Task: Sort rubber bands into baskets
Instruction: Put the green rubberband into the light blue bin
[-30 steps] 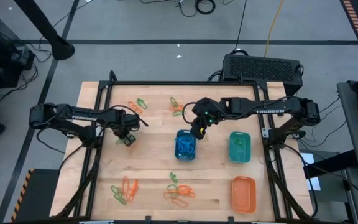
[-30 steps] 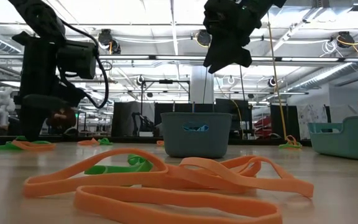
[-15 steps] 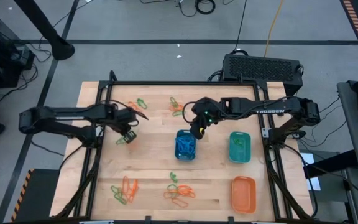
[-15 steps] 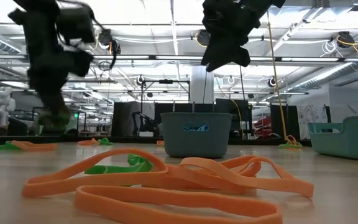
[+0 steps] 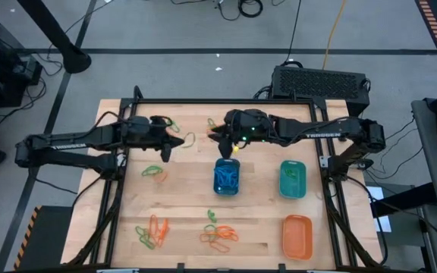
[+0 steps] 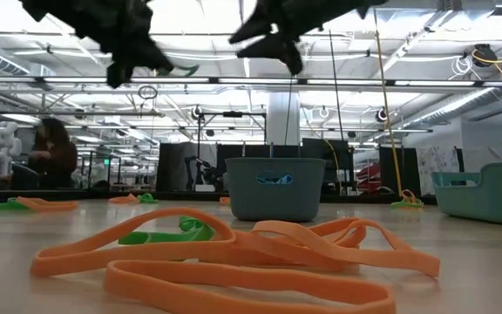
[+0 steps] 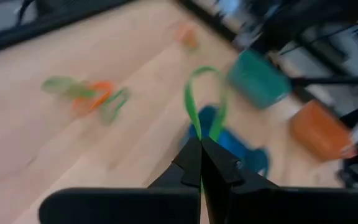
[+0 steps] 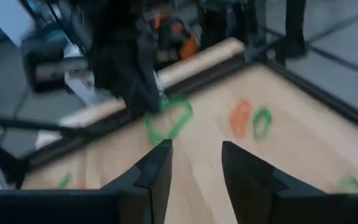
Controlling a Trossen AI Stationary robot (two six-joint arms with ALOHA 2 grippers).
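My left gripper (image 5: 173, 144) is up above the table's far middle, shut on a green rubber band (image 7: 201, 93), which also shows in the high view (image 5: 189, 139). My right gripper (image 5: 217, 136) hangs open close by, facing the left one, above and beyond the blue basket (image 5: 227, 176). Its fingers (image 8: 160, 163) have nothing between them. The teal basket (image 5: 292, 180) and the orange basket (image 5: 297, 236) stand at the right. Another green band (image 5: 154, 172) lies flat on the table. My left gripper pinches one end of the green band's loop (image 7: 199, 134) between its two fingertips, where both strands run together. The fingers slant downward toward the table's right. The rest of the loop sticks out past the fingertips, lifted clear of the table.
Loose orange and green bands lie in heaps near the front edge (image 5: 152, 231) (image 5: 218, 235) and at the far side (image 5: 165, 126) (image 5: 215, 126). Several blue bands lie in the blue basket. A black frame borders the wooden tabletop (image 5: 188, 205).
My left gripper has risen from the table with one green band, going up and toward the far right, and has tipped from pointing down to nearly level. The band is now lifted clear. My right gripper has tipped up toward level and swung toward the far left.
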